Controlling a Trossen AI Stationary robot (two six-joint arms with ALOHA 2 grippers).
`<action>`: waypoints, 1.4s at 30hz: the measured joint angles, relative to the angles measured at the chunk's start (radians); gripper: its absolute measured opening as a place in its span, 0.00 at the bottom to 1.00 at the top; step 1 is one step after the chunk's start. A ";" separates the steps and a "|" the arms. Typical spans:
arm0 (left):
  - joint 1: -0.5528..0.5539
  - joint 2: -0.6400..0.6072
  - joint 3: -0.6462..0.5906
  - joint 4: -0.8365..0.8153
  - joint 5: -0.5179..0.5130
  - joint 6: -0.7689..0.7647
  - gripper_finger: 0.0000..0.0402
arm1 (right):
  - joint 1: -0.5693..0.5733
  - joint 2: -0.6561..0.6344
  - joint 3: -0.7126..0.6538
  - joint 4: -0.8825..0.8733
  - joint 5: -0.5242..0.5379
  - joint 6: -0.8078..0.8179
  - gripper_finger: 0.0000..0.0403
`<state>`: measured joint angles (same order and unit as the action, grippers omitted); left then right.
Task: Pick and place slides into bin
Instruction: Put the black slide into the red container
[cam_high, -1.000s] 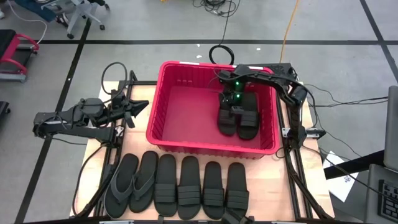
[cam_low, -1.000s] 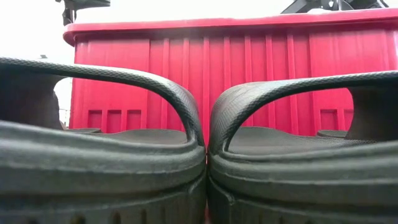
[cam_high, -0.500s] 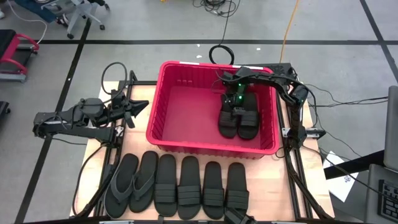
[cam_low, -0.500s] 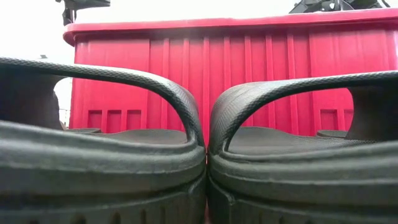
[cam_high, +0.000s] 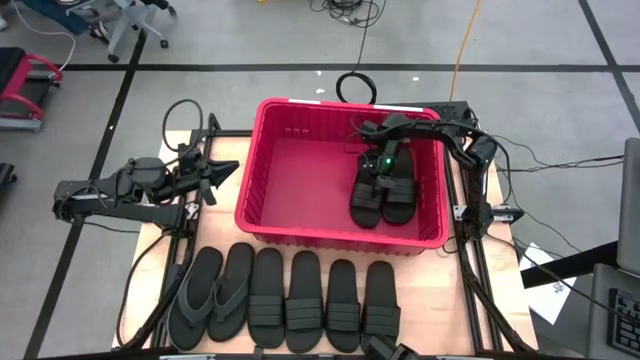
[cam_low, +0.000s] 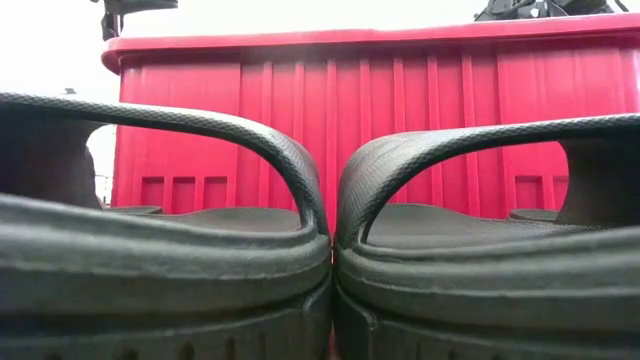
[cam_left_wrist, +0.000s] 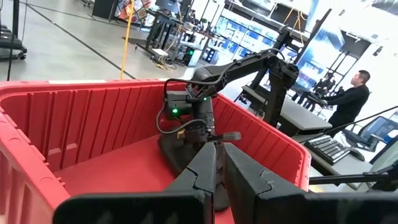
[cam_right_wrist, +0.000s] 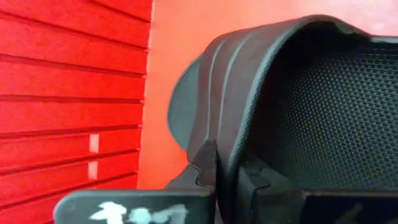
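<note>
Inside the bin (cam_high: 262, 190), right half, two band slides (cam_high: 383, 195) lie side by side near the right wall, toes toward the front wall. High view puts the right gripper (cam_high: 376, 176) over the middle of the left one of that pair; its wrist view shows the fingers (cam_right_wrist: 208, 165) pinched narrow on that slide's ribbed strap (cam_right_wrist: 249, 93), with red floor and slotted wall beside it. Left wrist view shows the right arm (cam_left_wrist: 239, 62) bending down into the bin from the far side, plus a person (cam_left_wrist: 348, 99) at a desk well beyond the table. Left gripper (cam_high: 222, 172) waits outside the bin's left wall, fingers together, holding nothing. Low view sees only two slides (cam_low: 165, 245) touching edge to edge right at the lens, the bin's front wall filling the background; bin contents are hidden from it. High view shows six slides (cam_high: 288, 298) in a row along the table's front edge: two thong ones at the left, four band ones to their right, packed close, with a narrow strip of table (cam_high: 480, 300) between them and the bin. Bin's left half is bare floor; the table's right and left margins are slim.
</note>
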<state>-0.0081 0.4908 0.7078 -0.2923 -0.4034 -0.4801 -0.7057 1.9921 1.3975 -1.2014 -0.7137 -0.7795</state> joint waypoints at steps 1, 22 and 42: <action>0.000 0.000 0.000 0.000 0.000 0.000 0.06 | -0.001 0.000 0.000 0.003 0.009 0.001 0.01; 0.000 0.000 0.000 0.000 0.001 -0.014 0.06 | -0.001 -0.015 0.005 0.063 0.231 0.046 0.01; 0.000 0.000 0.000 0.005 0.010 -0.019 0.06 | -0.001 -0.040 0.032 0.114 0.263 0.103 0.32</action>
<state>-0.0086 0.4910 0.7078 -0.2874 -0.3935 -0.4988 -0.7071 1.9522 1.4292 -1.0878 -0.4509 -0.6767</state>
